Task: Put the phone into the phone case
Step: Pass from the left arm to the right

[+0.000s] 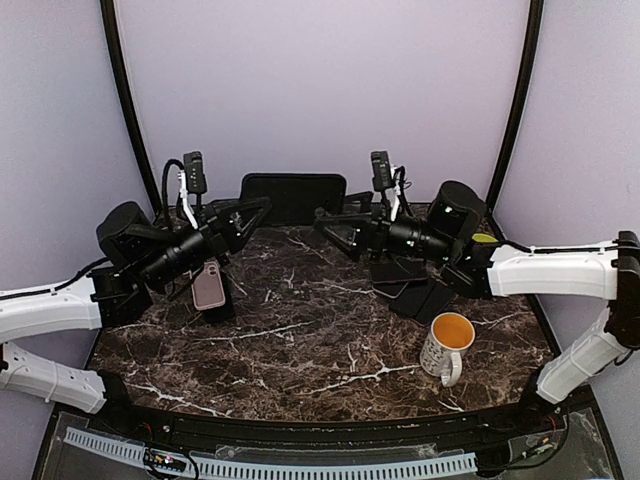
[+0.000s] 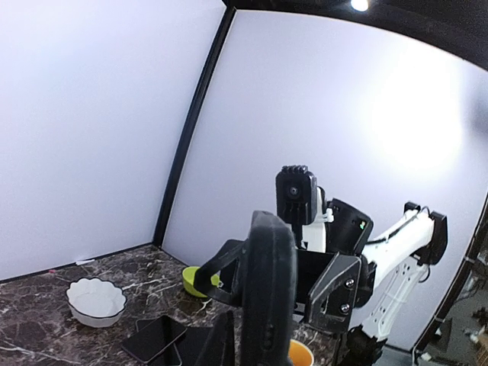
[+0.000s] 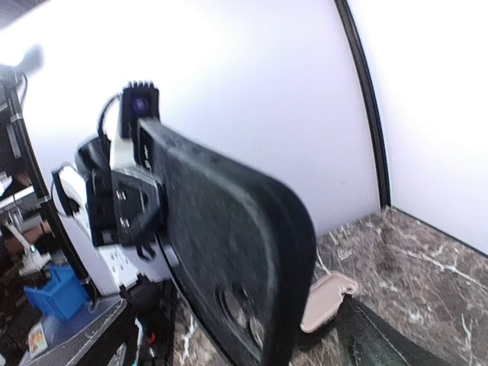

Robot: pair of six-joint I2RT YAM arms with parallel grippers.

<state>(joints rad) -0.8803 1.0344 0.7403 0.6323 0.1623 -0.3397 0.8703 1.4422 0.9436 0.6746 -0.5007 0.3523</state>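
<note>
While the dark marble table (image 1: 300,340) bears a flat black phone (image 2: 156,338) near the right arm, the black rounded-rectangle phone case (image 1: 293,195) hangs above its far edge, the left gripper (image 1: 257,209) clamped on one end and the right gripper still open near the other.

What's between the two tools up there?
A black phone case, held up with the left tool at one end; the top view shows it.
</note>
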